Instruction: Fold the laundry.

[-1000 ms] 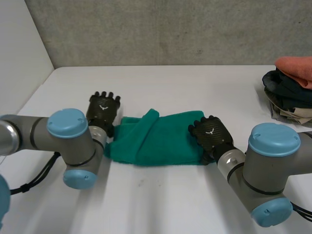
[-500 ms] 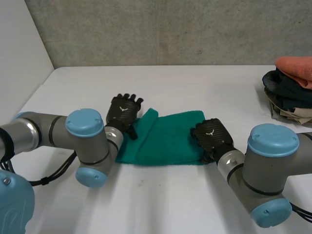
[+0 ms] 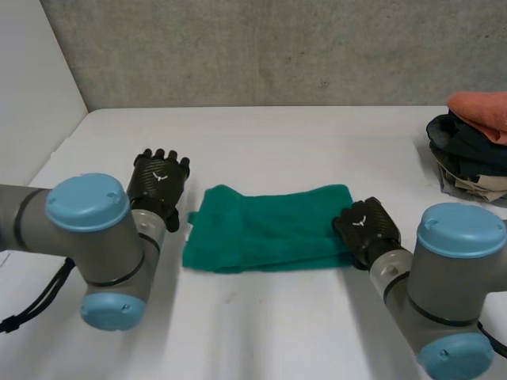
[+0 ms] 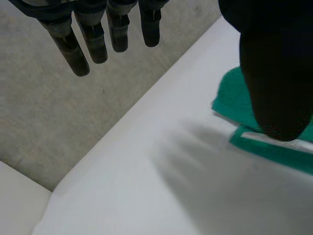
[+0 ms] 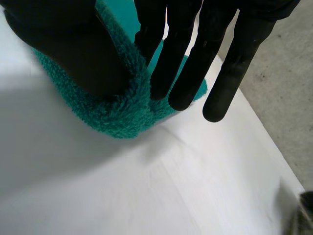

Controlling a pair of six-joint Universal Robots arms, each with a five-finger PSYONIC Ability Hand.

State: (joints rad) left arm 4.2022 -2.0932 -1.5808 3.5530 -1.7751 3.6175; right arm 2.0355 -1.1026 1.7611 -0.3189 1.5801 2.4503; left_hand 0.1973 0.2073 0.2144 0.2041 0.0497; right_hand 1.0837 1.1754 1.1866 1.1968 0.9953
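A green towel (image 3: 265, 226) lies folded flat near the middle of the white table (image 3: 261, 142). My left hand (image 3: 158, 180) hovers just off the towel's left end, open with its fingers (image 4: 93, 41) straight and nothing in it; the towel (image 4: 232, 103) lies beside its thumb. My right hand (image 3: 366, 227) is at the towel's right edge. There the fluffy edge of the towel (image 5: 122, 117) is pinched between the thumb (image 5: 73, 44) and the straight fingers (image 5: 195, 63).
A pile of clothes (image 3: 475, 146), dark items with an orange one on top, sits at the table's far right edge. A grey wall (image 3: 261, 47) runs along the back, and a pale wall stands on the left.
My left hand went onto the towel's left end, then drew back off it. The raised ridge in the towel is gone. My right hand closed on the right edge and shifted right.
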